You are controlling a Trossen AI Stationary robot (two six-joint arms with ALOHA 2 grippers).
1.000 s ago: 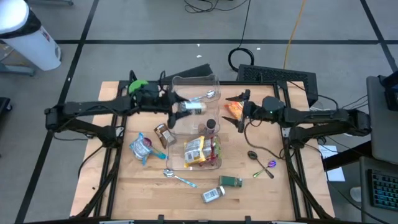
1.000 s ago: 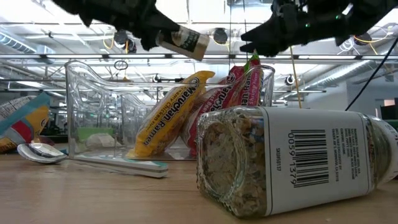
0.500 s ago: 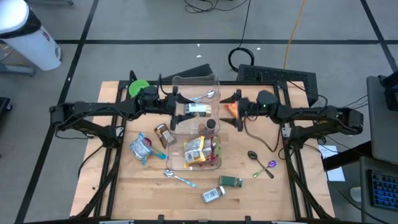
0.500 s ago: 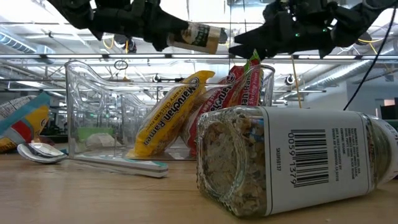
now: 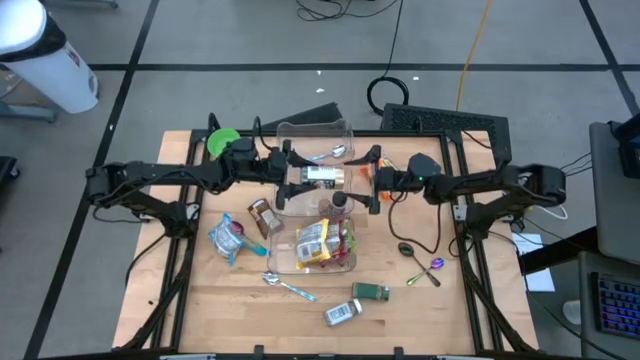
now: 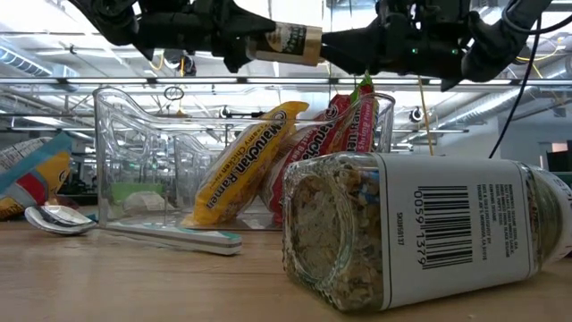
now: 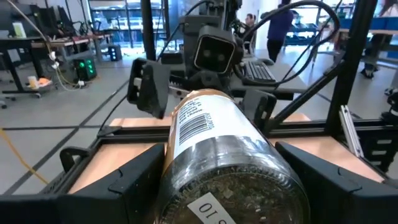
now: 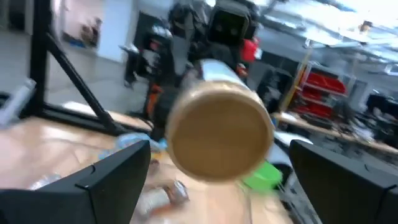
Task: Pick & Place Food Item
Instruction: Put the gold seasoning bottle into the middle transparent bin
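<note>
Gold-capped spice jar [image 5: 322, 175] clamped in left gripper [image 5: 291, 172] above clear bin [image 5: 340, 262]; right gripper [image 5: 365, 182] spread wide around cap; handover underway, placing still left

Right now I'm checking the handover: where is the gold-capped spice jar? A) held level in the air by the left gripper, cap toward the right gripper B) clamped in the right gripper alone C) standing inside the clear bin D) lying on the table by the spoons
A: the left gripper holds the spice jar level above the clear bin, its gold cap facing the open right gripper.
</note>
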